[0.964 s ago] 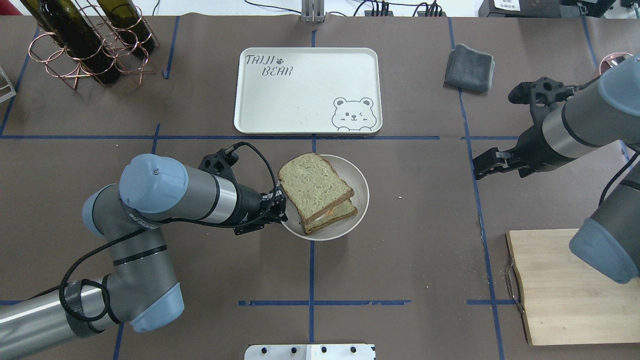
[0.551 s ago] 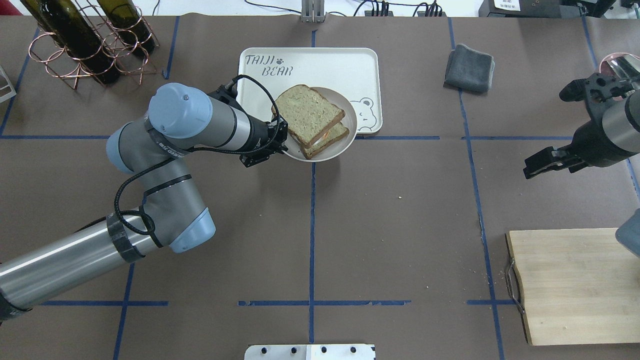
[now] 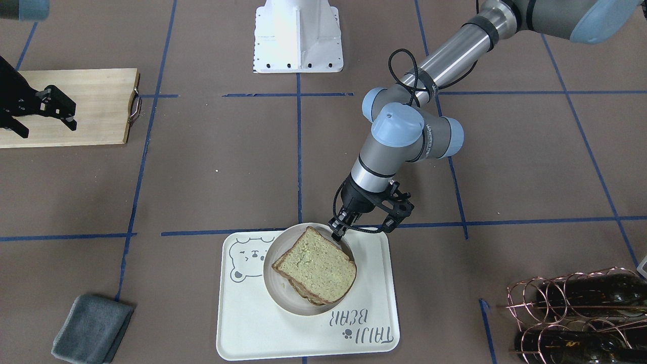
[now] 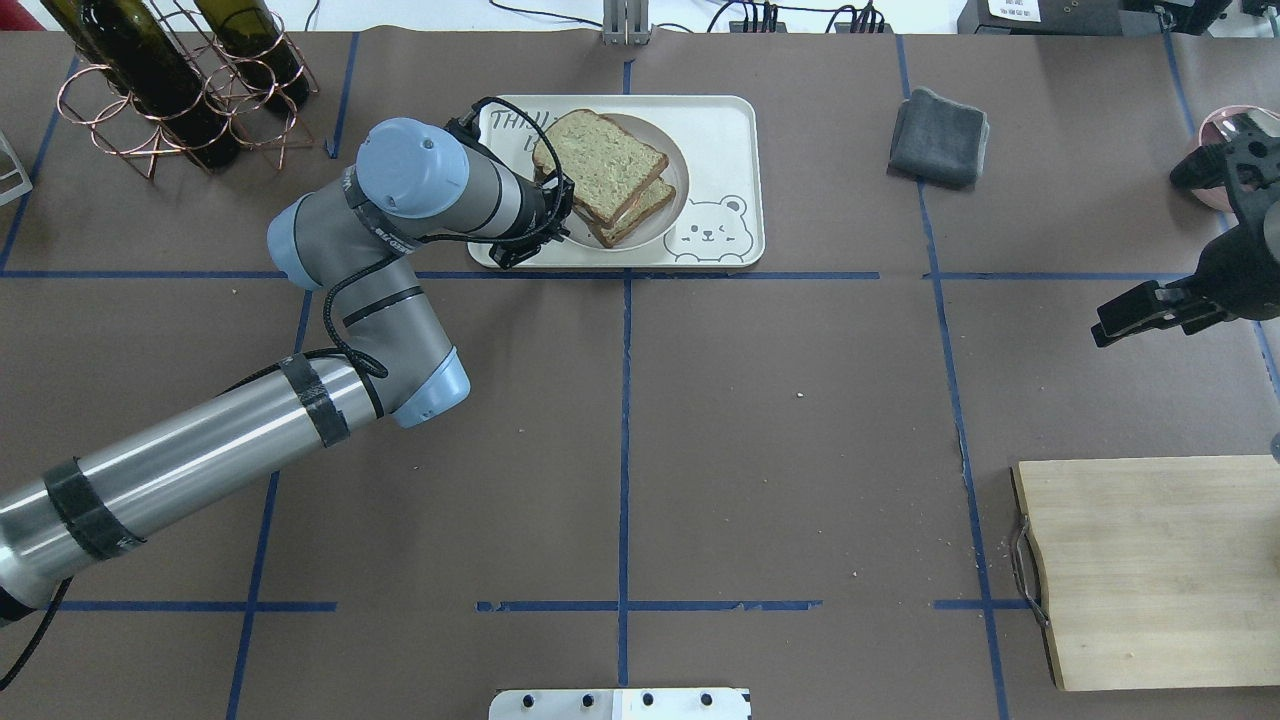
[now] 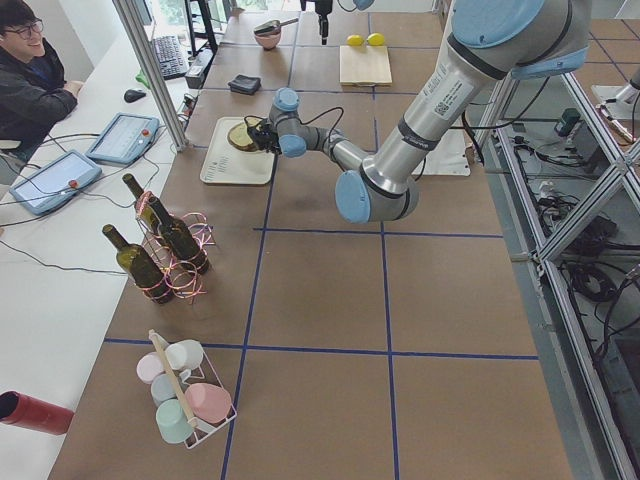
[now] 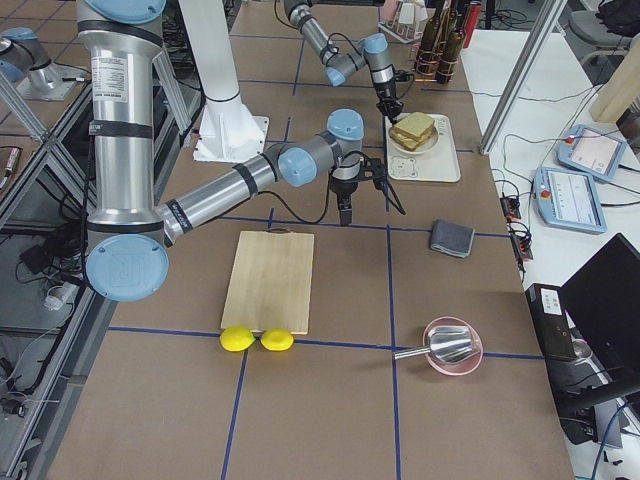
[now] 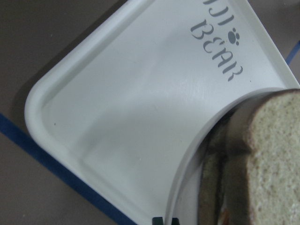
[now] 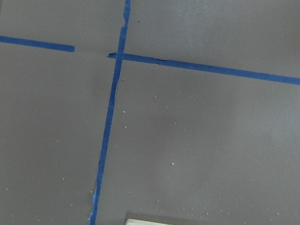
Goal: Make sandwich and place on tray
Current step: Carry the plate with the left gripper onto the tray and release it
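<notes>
The sandwich, two slices of greenish-tan bread with egg between, lies on a round white plate. The plate is over the cream tray with the bear drawing, near its middle. My left gripper is shut on the plate's near-left rim; the front view shows it at the rim above the sandwich and the tray. I cannot tell whether the plate rests on the tray. My right gripper is open and empty, far right above bare table.
A grey folded cloth lies right of the tray. A wooden cutting board is at the near right, with two lemons to its right. A copper rack of wine bottles stands far left. A pink bowl is at the far right.
My left gripper carried the plate with the sandwich from the table's middle forward to over the tray. My right arm drew back to the right.
</notes>
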Motion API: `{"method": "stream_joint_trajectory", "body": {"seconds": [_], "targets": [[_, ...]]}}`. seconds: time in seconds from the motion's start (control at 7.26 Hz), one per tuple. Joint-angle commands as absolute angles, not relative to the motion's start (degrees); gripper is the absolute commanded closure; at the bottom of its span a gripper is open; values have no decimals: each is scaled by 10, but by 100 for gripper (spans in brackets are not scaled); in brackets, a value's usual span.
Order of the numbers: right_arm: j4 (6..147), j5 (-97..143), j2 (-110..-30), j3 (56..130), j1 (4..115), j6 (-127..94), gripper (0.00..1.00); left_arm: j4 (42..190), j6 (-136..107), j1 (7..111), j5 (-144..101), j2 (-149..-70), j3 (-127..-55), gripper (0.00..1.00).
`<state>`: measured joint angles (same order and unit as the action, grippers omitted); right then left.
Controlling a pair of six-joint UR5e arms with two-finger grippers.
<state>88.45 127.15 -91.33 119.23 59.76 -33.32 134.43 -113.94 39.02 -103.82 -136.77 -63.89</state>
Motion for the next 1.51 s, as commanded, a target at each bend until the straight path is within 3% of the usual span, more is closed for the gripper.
{"method": "stream_joint_trajectory", "body": {"seconds": [0.0, 0.14, 0.28, 0.41, 0.55, 0.83, 1.38], "targets": [[885, 1274, -911, 1189, 602, -332, 0, 1371, -1148, 390, -1036, -1381, -603, 100], [884, 1274, -910, 1189, 604, -332, 0, 1371, -1160, 391, -1036, -1383, -603, 100], [885, 1274, -910, 1189, 605, -332, 0, 1371, -1165, 391, -1035, -1383, -603, 89], [884, 1274, -910, 1189, 606, -332, 0, 1370, -1163, 392, -1036, -1383, -603, 70], [885, 1274, -910, 1189, 606, -332, 0, 1368, -1148, 392, -1036, -1383, -603, 1], [885, 1274, -911, 1188, 607, -332, 0, 1357, -1082, 409, -1043, -1362, -635, 0], [886, 1274, -930, 1173, 652, -296, 0, 1148, -932, 432, -1104, -1220, -918, 0]]}}
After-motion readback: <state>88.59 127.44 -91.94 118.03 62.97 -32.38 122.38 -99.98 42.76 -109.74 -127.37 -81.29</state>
